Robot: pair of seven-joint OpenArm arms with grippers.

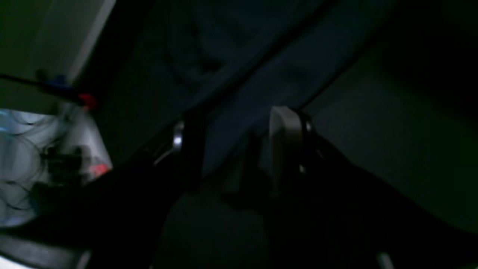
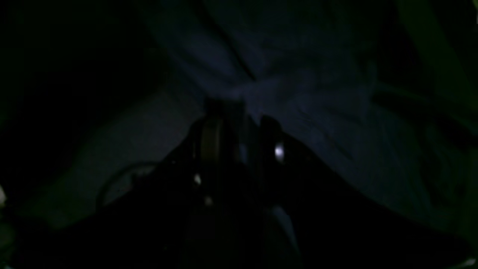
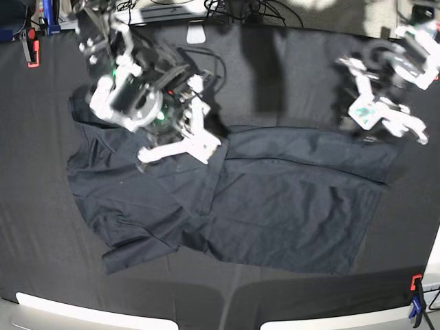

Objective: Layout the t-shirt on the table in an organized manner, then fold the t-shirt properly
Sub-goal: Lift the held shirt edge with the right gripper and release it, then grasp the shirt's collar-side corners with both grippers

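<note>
The dark navy t-shirt [image 3: 275, 199] lies spread and wrinkled across the middle of the black table [image 3: 41, 261], with its left part creased and folded over. My right gripper [image 3: 177, 151] hangs over the shirt's upper left edge. In the right wrist view this gripper [image 2: 239, 123] has its fingers slightly parted high above bluish cloth [image 2: 317, 93], and nothing shows between them. My left gripper [image 3: 388, 127] hovers by the shirt's upper right corner. Its fingers stand partly open in the left wrist view [image 1: 233, 130], with shirt fabric [image 1: 261, 74] lying beyond them.
An orange clamp [image 3: 31, 51] grips the table's back left edge. A blue and orange clamp [image 3: 416, 302] sits at the front right corner. Cables [image 3: 234, 10] run along the back edge. Pale strips [image 3: 69, 306] line the front edge.
</note>
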